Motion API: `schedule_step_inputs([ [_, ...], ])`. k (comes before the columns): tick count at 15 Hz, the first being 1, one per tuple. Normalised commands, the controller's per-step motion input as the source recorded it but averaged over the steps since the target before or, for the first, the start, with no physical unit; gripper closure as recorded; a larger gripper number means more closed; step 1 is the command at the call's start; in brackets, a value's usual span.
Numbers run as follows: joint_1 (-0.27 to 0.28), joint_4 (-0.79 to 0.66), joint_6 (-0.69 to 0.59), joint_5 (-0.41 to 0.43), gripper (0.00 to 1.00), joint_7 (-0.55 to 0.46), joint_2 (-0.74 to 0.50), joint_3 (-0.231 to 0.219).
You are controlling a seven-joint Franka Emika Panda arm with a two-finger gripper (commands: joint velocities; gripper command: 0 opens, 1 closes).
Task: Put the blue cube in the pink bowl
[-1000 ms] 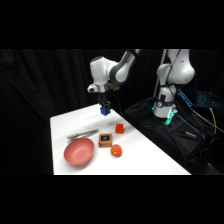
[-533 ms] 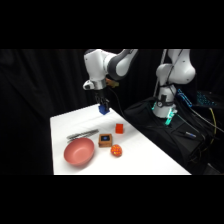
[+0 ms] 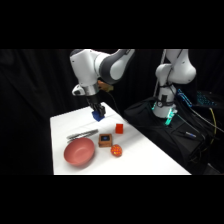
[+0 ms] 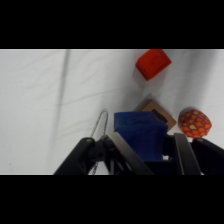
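Blue cube [image 4: 139, 135] clamped in gripper [image 4: 142, 150], above table [image 3: 145, 155]; pink bowl [image 3: 79, 152] apart

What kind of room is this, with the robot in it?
Probably a robot testing lab: black curtains hang all round, a white robot arm reaches over a plain white table, and its hand holds a small bright-blue cube.

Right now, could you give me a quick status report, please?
Gripper shut on blue cube, held above table. Pink bowl empty. Nothing blocking.
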Motion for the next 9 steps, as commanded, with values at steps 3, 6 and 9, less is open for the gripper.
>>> schedule_step_inputs([
  [3, 0.051, 0.65, -0.27, -0.090, 0.77, 0.09, 0.36, 0.037],
  [6, 0.041, 0.63, -0.22, -0.063, 0.77, 0.06, 0.30, 0.044],
  [9, 0.024, 0.57, -0.17, 0.004, 0.77, 0.02, 0.28, 0.059],
])
